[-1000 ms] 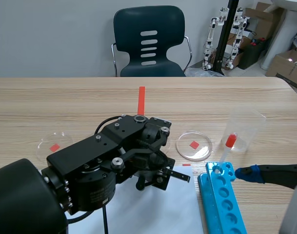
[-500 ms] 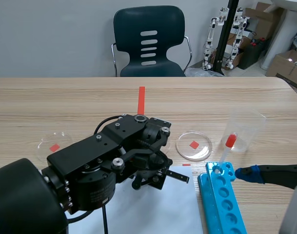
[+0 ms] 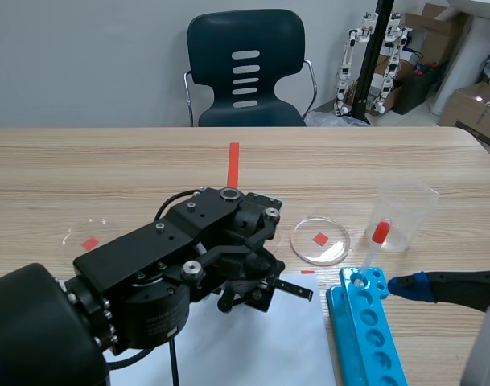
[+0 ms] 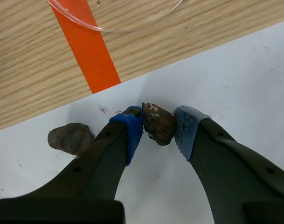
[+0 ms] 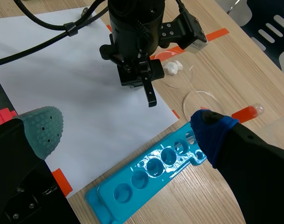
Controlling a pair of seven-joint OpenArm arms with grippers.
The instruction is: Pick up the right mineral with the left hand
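Observation:
On the white paper (image 4: 235, 79) a brown, rough mineral (image 4: 158, 123) sits pressed between the blue pads of my left gripper (image 4: 159, 129), which is shut on it. A second, greyer mineral (image 4: 70, 138) lies on the paper just outside one finger. In the scene view my left arm (image 3: 188, 257) bends down over the paper's far edge and hides both minerals. My right gripper (image 5: 128, 128) hovers open near the blue rack, holding nothing; its blue fingertip (image 3: 412, 286) shows at the right.
A blue tube rack (image 3: 365, 330) holds a red-capped tube (image 3: 375, 243) to the right of the paper. A petri dish (image 3: 319, 240) and a clear beaker (image 3: 405, 211) stand beyond it. Another dish (image 3: 88, 236) lies at the left.
My left gripper's fingers have drawn together around the right mineral. The right arm has not moved.

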